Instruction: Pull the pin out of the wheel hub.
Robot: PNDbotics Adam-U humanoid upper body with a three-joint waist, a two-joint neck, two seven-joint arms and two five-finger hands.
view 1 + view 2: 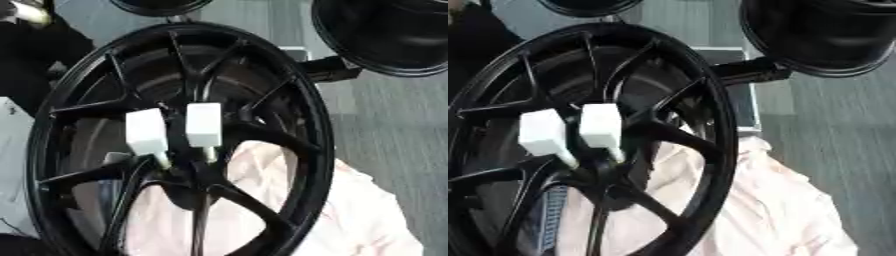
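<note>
In the left eye view a black wheel (179, 140) fills the frame, and two white block-headed pins (147, 132) (204, 125) stand side by side at its centre, thin stems going down into the hub just below them, with pale pink cloth (350, 210) behind the spokes. In the right eye view the same pins (542, 132) (602, 125) sit left of the wheel's centre; neither robot hand appears, so its fingers cannot be judged. The pins look light and rigid, probably best pinched by the white block and drawn straight out along the stem.

Readable text: none
Wheel (289, 100): no legible marking
White blocks (203, 125): blank faces, no print
</note>
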